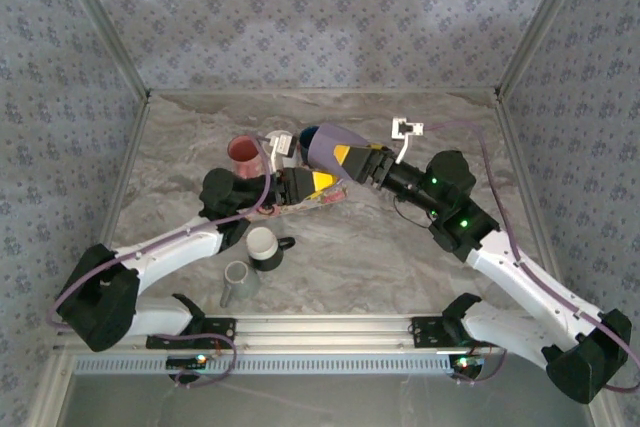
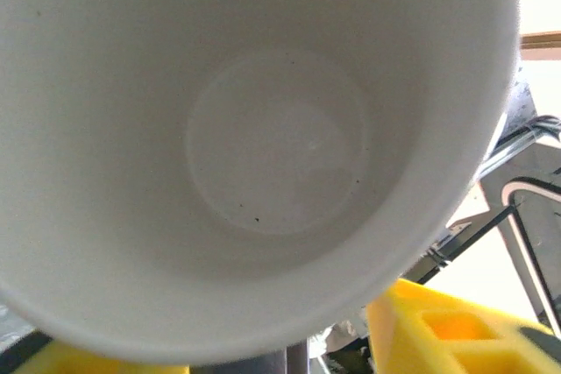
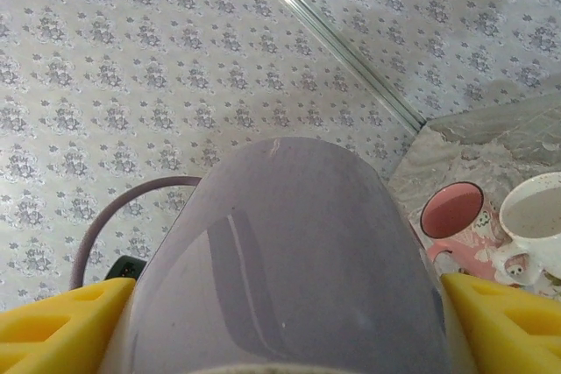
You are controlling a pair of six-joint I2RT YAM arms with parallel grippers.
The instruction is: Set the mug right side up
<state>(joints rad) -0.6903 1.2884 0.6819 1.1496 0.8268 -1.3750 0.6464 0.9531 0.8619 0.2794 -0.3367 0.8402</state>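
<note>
**Over the middle of the table (image 1: pixel 380 247), a lavender mug (image 1: pixel 325 145) held on its side**

Toward the back of the table, the right claw (image 1: pixel 342 154) grips the lavender mug. From the right wrist, its yellow fingers (image 3: pixel 61 326) press against both flanks of the mug's body. The mug lies sideways rather than upright, its narrower end pointing toward the back right. A dark blue patch shows just left of the mug. The mug is held well clear of the table.

The left claw (image 1: pixel 328 185) reaches in from the left and sits just in front of the lavender mug, close to the right claw. From the left wrist, the mouth of a white-lined mug (image 2: pixel 263 146) faces the camera at very close range. Its lower rim sits between the yellow fingers (image 2: pixel 438 330). Whether the left claw is clamped on that rim or only flanks it cannot be told.

Just left of the two claws stand a pink mug (image 1: pixel 243 152) and a white mug (image 1: pixel 278 144), side by side with mouths up. Nearer the arm bases, a black-and-white mug (image 1: pixel 263 245) stands with its handle to the right. A grey mug (image 1: pixel 238 282) sits just beside it on the near side.
</note>
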